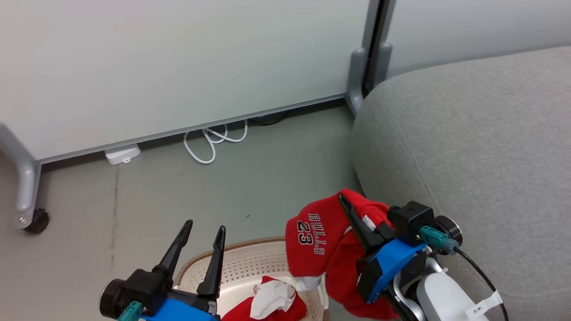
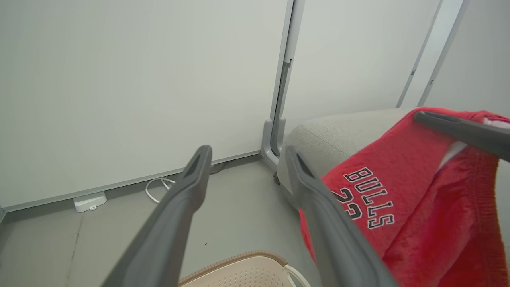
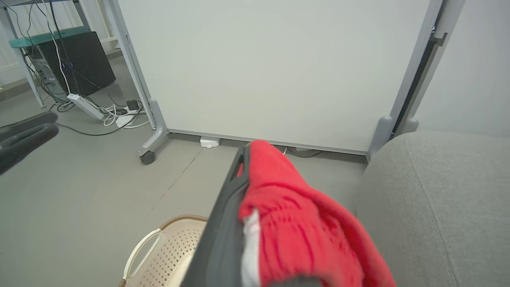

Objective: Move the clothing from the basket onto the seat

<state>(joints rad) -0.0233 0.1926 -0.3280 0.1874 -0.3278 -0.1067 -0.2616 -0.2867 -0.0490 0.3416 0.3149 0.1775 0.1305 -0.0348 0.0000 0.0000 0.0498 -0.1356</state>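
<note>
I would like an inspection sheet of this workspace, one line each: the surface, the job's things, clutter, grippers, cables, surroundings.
Surface: smooth grey floor.
Job's things: red jersey hangs from the right gripper, between basket and sofa; red and white clothing lies in the basket; none on the visible sofa.
Clutter: small white box at the partition foot.
Grippers: left gripper open, holding nothing; right shut on the jersey.
Cables: white cable looped on the floor under the partition.
Surroundings: pale partition on castors.

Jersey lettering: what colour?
Black, edged white, on the red jersey; clearest in the left wrist view.
</note>
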